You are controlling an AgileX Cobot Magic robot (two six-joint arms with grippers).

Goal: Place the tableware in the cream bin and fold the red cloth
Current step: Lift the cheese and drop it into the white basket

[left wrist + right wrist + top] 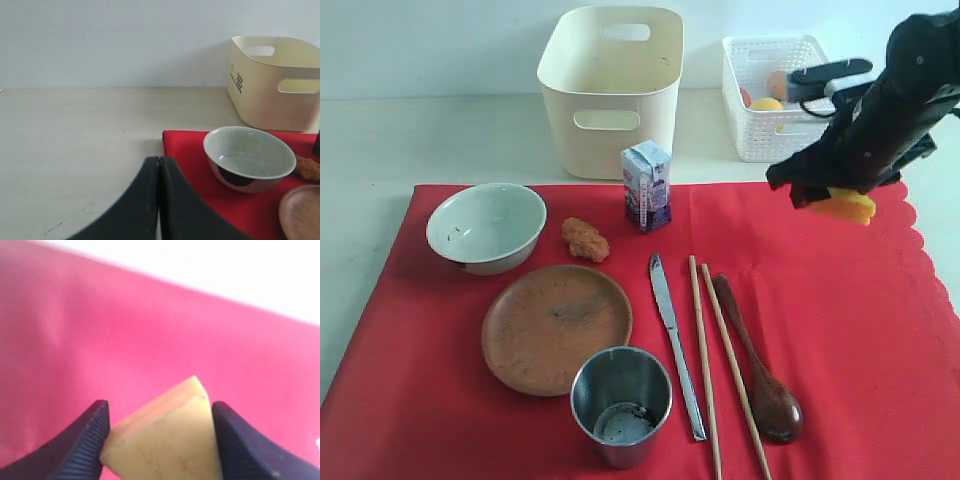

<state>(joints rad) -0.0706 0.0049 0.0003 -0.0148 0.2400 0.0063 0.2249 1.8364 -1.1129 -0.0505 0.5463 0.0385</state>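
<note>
Right wrist view has my right gripper (159, 409) pinching a yellow cheese wedge (170, 445) over the red cloth (125, 330). My left gripper (159, 167) is pressed together and empty, near the cloth's corner. All the tableware lies on the cloth in front of the cream bin (570, 140).

I judge the bowl (486, 226) hard, glazed and breakable, so I'd pinch its rim. The brown plate (556, 326) lies flat, and only its raised edge offers a bite. The steel cup (620, 403) looks light, so I'd clamp one wall. Knife (677, 345) and chopsticks (704, 370) are thin and slippery and best taken mid-length, the wooden spoon (765, 385) by its handle. The cloth is limp, so I'd lift it by the corners once cleared.
</note>
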